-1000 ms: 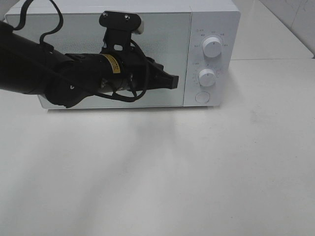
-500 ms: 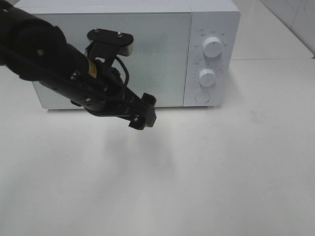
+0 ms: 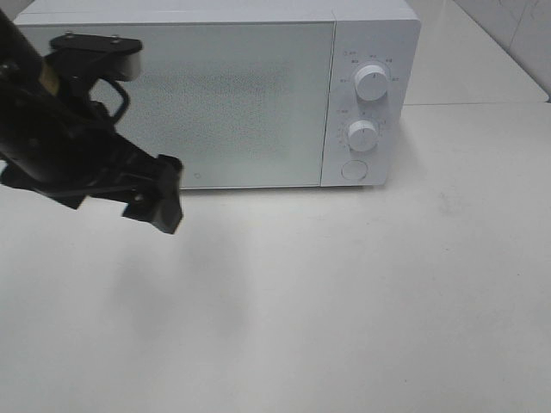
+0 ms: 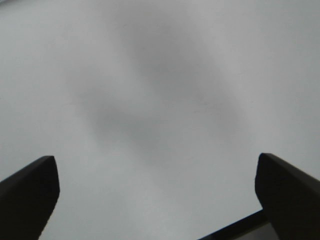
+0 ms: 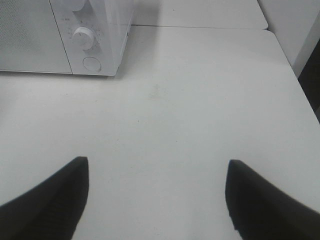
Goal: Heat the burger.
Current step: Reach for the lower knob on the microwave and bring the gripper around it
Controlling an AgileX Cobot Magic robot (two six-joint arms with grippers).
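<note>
The burger is not showing in any view. The door of the white box-shaped microwave oven (image 3: 370, 26) is standing closed, and its grey speckled glass panel (image 3: 232, 95) is hiding the inside, so I cannot tell where the burger is lying.

The black left arm (image 3: 52, 146) is running out of the high view at the edge and is covering the oven's left corner. The left claw (image 3: 164, 194) is hanging above the white matte table (image 3: 344, 301) in front of the oven. In its wrist view only the tips of two dark fingers (image 4: 30, 192) are showing. They are standing wide apart, with nothing between them but blurred table and a soft shadow.

The right claw (image 5: 157, 167) is appearing only in its own wrist view. Its rounded dark fingers (image 5: 50, 200) are standing apart and are holding nothing.

The oven casing is looking smooth. On its panel, two round white knobs (image 3: 371, 81) are sitting one above the other, with a flat round button (image 3: 353, 169) under them.
</note>
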